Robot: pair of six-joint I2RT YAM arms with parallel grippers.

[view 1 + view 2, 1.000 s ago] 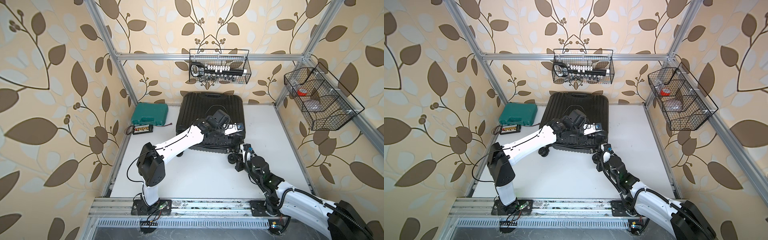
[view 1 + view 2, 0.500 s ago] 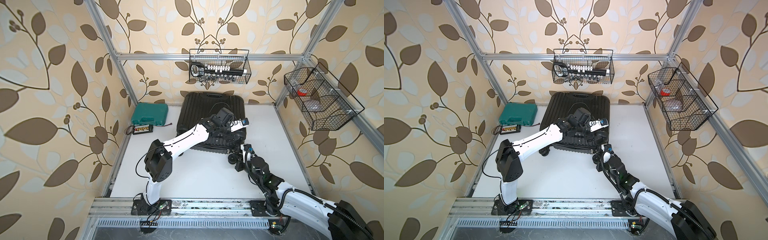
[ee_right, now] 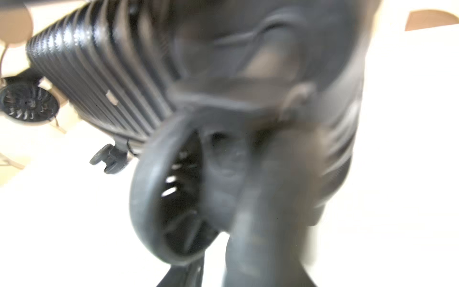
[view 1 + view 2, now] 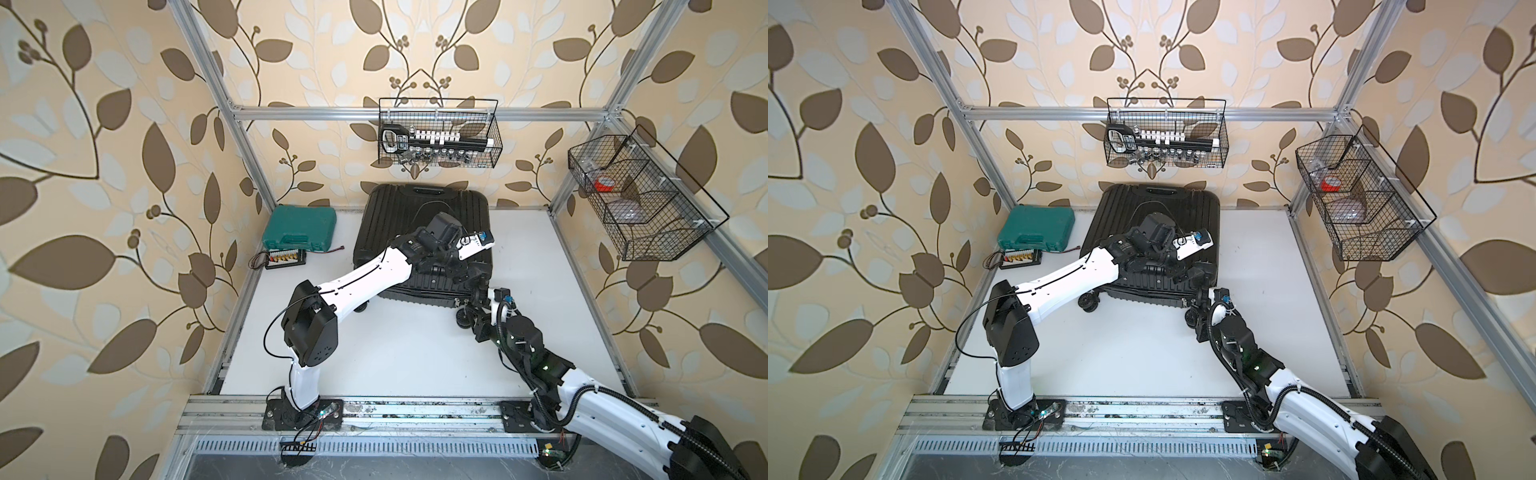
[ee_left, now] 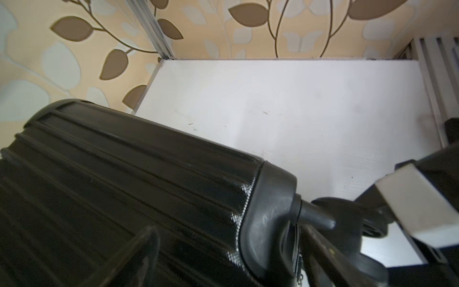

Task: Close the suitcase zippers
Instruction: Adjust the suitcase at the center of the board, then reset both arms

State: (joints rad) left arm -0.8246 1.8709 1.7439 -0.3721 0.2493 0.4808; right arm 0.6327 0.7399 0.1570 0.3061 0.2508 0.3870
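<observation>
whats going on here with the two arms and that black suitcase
Two robot arms are at the black suitcase, which lies flat on the white table with its shell halves together. The left gripper is open, jaws spread over the near wheel-end corner of the shell. The right gripper is low at that same corner, beside a wheel; it is partly open and still opening. How far the zippers are closed cannot be seen.

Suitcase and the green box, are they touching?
Apart. Both top views show a strip of white table between the suitcase and the green box.
</observation>
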